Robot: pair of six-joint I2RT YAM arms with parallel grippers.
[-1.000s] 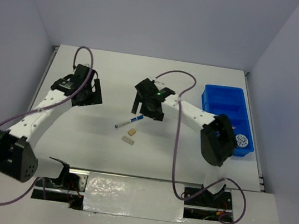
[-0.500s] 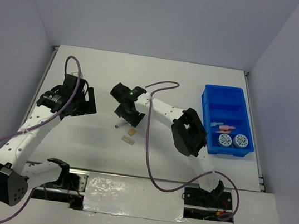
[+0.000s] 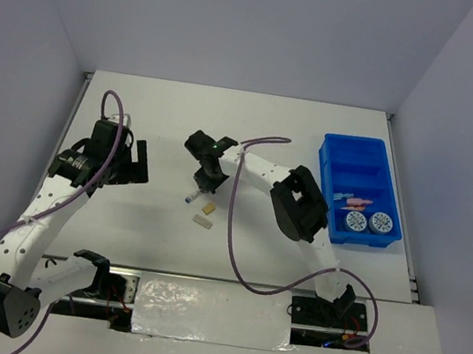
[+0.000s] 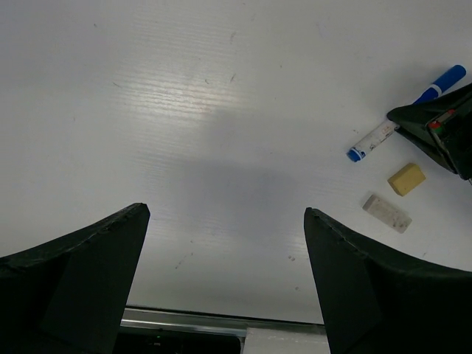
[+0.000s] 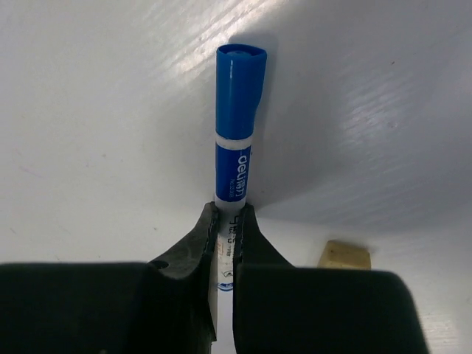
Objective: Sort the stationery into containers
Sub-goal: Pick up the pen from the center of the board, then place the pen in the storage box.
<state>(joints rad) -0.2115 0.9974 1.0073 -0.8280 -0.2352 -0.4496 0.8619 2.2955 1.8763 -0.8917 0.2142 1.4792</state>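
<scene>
The blue-white marker pen (image 5: 237, 125) lies on the white table, and my right gripper (image 5: 230, 217) is shut on its white barrel, the blue cap pointing away from the wrist. From above, the right gripper (image 3: 203, 183) stands over the pen (image 3: 190, 196) at mid table. Two tan eraser blocks (image 3: 208, 209) (image 3: 202, 221) lie just in front of it. My left gripper (image 4: 225, 221) hangs open over bare table to the left, holding nothing. The blue tray (image 3: 350, 172) at the right holds two patterned discs (image 3: 355, 221) (image 3: 379, 222) and the pink and orange sticks (image 3: 353, 201).
In the left wrist view the pen (image 4: 377, 136), a yellowish eraser (image 4: 406, 179) and a paler eraser (image 4: 386, 213) lie to the right, beside the right gripper's black fingers (image 4: 442, 133). An eraser (image 5: 346, 254) sits right of the right jaws. The table's near edge shows below.
The right gripper came down over the marker pen and closed on it. The left arm drew back a little to the left and stayed open.
</scene>
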